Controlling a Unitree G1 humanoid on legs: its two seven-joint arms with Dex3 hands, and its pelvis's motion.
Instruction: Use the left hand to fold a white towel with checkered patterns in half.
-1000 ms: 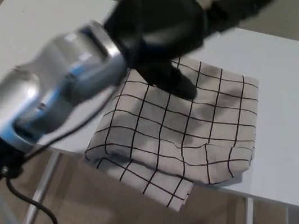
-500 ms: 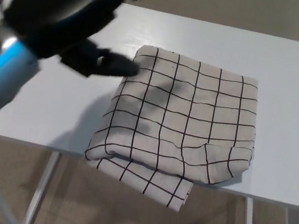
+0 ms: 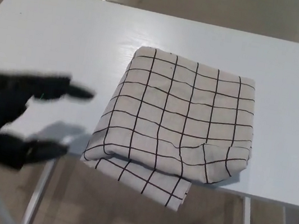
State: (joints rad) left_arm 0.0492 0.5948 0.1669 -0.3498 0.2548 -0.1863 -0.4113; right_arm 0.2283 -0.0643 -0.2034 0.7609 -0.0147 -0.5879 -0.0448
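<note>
A white towel with a black checkered pattern lies folded on the white table, its lower layer hanging a little over the front edge. My left hand is at the lower left, blurred, open with fingers spread and holding nothing. It is well to the left of the towel and does not touch it. My right hand does not show.
The table's front edge runs just below the towel, with metal legs and the tan floor beneath. Bare tabletop lies to the left and behind the towel.
My left hand has drawn back from over the towel, moving left and down toward the table's front edge. The towel stays folded where it was.
</note>
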